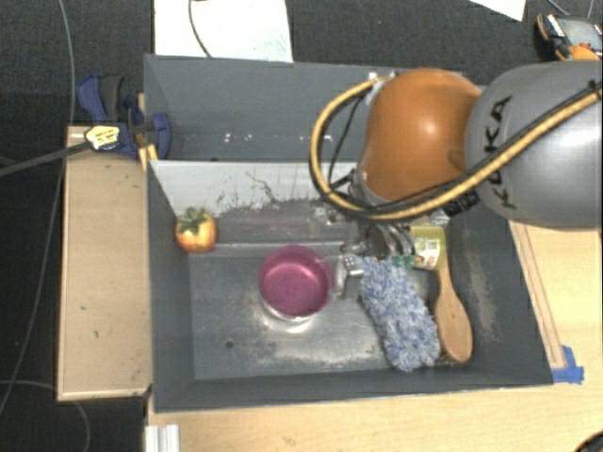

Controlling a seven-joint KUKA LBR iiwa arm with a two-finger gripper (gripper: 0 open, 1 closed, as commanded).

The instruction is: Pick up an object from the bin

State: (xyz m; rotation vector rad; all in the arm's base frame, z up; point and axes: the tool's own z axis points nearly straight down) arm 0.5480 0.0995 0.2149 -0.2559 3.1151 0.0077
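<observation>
The grey metal bin [226,351] has a dull, scratched floor and smooth sloping walls. Near the middle stands a round magenta cup [294,283] with a glossy inside, upright and open upward. Just to its right lies a shaggy blue-and-white cloth [400,316], long and soft, and against it on the right lies a smooth wooden spoon [453,318]. A small orange toy fruit with a green leaf top [195,233] sits at the back left, well apart from the rest. The arm reaches in from the right, its smooth round orange cover [419,130] wrapped by yellow-black cables, the wrist pointing down. The gripper [358,262] is low, between the cup's right rim and the cloth's upper end; whether it is released or clenched, I cannot tell.
</observation>
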